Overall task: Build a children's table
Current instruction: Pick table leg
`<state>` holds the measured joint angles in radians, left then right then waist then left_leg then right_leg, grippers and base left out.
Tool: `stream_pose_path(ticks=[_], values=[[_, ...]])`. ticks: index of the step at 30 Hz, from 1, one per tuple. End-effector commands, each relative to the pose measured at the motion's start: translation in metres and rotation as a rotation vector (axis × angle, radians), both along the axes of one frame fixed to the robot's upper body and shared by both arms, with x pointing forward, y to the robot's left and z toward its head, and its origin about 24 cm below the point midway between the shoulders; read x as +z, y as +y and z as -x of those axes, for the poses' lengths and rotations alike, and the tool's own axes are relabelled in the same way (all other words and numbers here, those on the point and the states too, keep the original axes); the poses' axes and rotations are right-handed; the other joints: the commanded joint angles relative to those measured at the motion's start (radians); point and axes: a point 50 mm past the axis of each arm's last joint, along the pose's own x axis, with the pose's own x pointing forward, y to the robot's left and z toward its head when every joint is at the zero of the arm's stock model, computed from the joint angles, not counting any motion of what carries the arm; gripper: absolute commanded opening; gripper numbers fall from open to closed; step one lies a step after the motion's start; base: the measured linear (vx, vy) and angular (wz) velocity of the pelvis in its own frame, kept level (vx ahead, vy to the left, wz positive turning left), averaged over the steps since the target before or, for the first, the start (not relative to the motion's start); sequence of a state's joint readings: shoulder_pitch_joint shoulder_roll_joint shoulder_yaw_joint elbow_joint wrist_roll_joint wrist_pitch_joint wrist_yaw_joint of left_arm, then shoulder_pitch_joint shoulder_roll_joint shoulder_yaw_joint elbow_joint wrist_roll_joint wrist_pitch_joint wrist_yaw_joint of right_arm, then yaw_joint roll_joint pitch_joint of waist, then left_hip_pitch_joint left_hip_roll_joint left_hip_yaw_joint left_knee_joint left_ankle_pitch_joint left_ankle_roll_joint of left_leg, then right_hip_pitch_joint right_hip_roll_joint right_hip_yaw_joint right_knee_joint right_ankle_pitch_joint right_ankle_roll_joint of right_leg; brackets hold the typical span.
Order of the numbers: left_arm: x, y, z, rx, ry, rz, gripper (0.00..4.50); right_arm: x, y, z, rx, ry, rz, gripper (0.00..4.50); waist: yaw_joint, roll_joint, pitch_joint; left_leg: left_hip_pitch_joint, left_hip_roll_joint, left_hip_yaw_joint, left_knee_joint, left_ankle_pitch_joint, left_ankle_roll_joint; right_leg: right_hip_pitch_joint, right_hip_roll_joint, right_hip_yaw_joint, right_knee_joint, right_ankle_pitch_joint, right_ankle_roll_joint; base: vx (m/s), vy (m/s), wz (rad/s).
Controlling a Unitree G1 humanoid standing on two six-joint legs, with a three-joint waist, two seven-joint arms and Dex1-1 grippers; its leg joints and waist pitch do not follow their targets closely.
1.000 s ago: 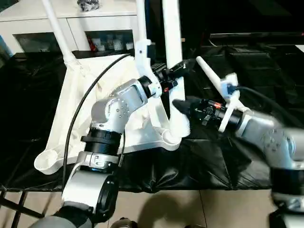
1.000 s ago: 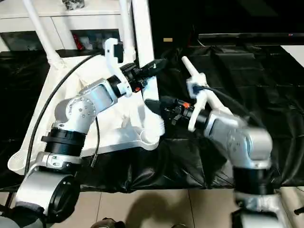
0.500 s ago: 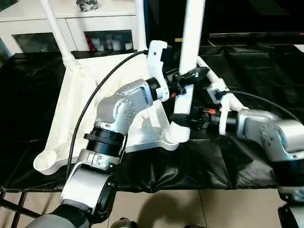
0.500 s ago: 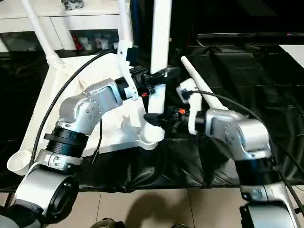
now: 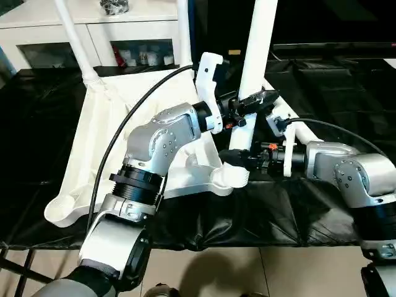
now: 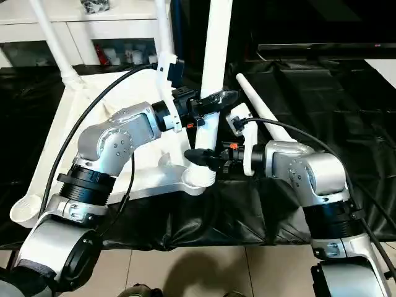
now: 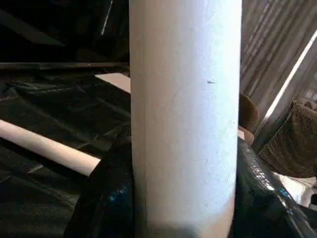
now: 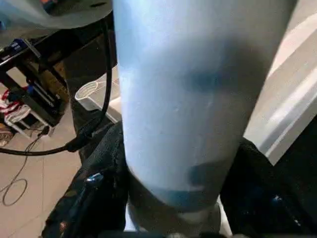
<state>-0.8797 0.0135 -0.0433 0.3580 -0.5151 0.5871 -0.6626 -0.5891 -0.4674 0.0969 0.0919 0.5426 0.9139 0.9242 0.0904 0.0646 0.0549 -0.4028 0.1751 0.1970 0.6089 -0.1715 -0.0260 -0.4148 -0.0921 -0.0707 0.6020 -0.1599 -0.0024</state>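
Tabletop (image 5: pixel 111 142): white plastic, underside up, lying on the black-draped surface (image 5: pixel 322 210), at 9 o'clock of centre. Near round corner socket (image 5: pixel 230 176) at centre; another empty socket (image 5: pixel 59 210) at 8 o'clock.

Leg in hand (image 5: pixel 253 68): white tube, near upright, its flared foot held just over the near corner socket, leaning slightly toward 1 o'clock.

Left gripper (image 5: pixel 250 102): fingers clenched around this leg's mid-shaft.

Right gripper (image 5: pixel 238 159): fingers clenched around the same leg, lower down, just above the socket.

Two fitted legs (image 5: pixel 74 37), (image 5: pixel 183 28): standing in the far sockets, at 11 and 12 o'clock.

Spare leg (image 6: pixel 263 111): lying on the surface at 2 o'clock.

White cabinet (image 5: pixel 93 25): glass doors, behind, at 11 o'clock.
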Motion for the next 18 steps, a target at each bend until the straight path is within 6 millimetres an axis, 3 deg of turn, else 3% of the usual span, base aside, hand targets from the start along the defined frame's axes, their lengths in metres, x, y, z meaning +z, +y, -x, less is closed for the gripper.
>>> stream_pose_path(ticks=[1,3,5,11,12,18], values=[[0.009,0.001,0.0,0.007,-0.03,0.003,1.86,0.0,0.0,-0.001,0.0,0.004,0.015,2.11,0.004,-0.028,-0.083,0.02,0.042,-0.023,-0.053,-0.1,0.08,0.062,-0.053,0.035,-0.068,-0.209,-0.214,0.0,0.0,0.0],[0.009,0.001,0.0,0.013,-0.037,0.0,1.86,0.0,0.0,-0.002,-0.004,0.002,0.016,1.96,0.004,-0.029,-0.083,0.02,0.042,-0.023,-0.053,-0.099,0.081,0.062,-0.053,0.035,-0.068,-0.218,-0.212,0.0,0.0,0.0],[0.011,0.002,0.0,0.01,-0.037,0.019,2.42,-0.001,0.0,-0.004,-0.022,-0.007,0.017,1.91,0.004,-0.029,-0.084,0.021,0.043,-0.023,-0.053,-0.101,0.079,0.061,-0.053,0.035,-0.068,-0.222,-0.211,0.0,0.0,0.0],[0.018,0.004,0.005,-0.027,-0.161,0.038,2.98,-0.004,0.006,-0.011,-0.11,-0.063,-0.023,1.89,0.002,-0.027,-0.083,0.021,0.043,-0.023,-0.055,-0.106,0.073,0.06,-0.053,0.035,-0.07,-0.228,-0.205,0.0,0.0,0.0],[0.021,0.005,0.005,-0.017,-0.2,0.041,3.02,-0.004,0.007,-0.012,-0.128,-0.071,-0.031,1.89,0.002,-0.022,-0.084,0.02,0.043,-0.024,-0.055,-0.104,0.07,0.059,-0.052,0.035,-0.069,-0.225,-0.203,0.0,0.0,0.0],[0.034,0.026,-0.002,0.075,-0.286,0.074,3.02,-0.011,0.015,-0.02,-0.282,-0.166,-0.05,1.89,-0.003,-0.015,-0.084,0.024,0.043,-0.024,-0.059,-0.127,0.047,0.056,-0.053,0.034,-0.067,-0.214,-0.204,0.0,0.0,0.0]])
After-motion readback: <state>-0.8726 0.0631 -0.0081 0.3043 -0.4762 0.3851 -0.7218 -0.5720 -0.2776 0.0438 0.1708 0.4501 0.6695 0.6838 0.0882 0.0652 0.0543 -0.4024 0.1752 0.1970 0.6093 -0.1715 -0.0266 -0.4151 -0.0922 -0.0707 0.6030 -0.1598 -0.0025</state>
